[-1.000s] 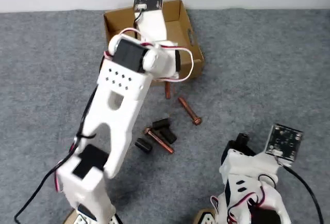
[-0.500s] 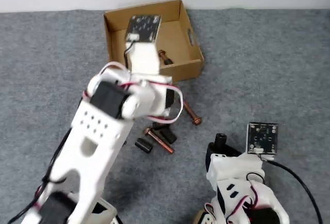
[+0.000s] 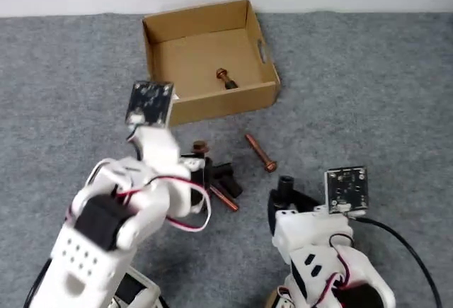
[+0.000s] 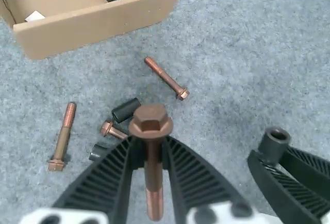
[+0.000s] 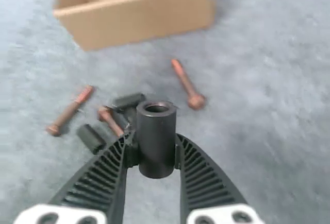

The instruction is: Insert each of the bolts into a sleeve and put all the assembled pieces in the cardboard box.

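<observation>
My left gripper (image 4: 148, 140) is shut on a copper bolt (image 4: 148, 123), held head up over the carpet near the loose parts; from above it shows as left gripper (image 3: 202, 163) with the bolt head (image 3: 199, 146). My right gripper (image 5: 153, 144) is shut on a black sleeve (image 5: 155, 134) with its bore facing up, seen from above at right gripper (image 3: 284, 195). The two grippers stand apart. The cardboard box (image 3: 212, 103) at the back holds one assembled piece (image 3: 225, 79).
Loose copper bolts lie on the grey carpet: one bolt (image 3: 260, 152) in front of the box, another bolt (image 3: 225, 198) beside the black sleeves (image 3: 225, 178), a third bolt (image 4: 62, 136) farther off. A second short sleeve (image 4: 98, 153) lies close by.
My left arm has drawn back from over the box toward the near side, carrying the bolt. My right arm has shifted left with the sleeve.
</observation>
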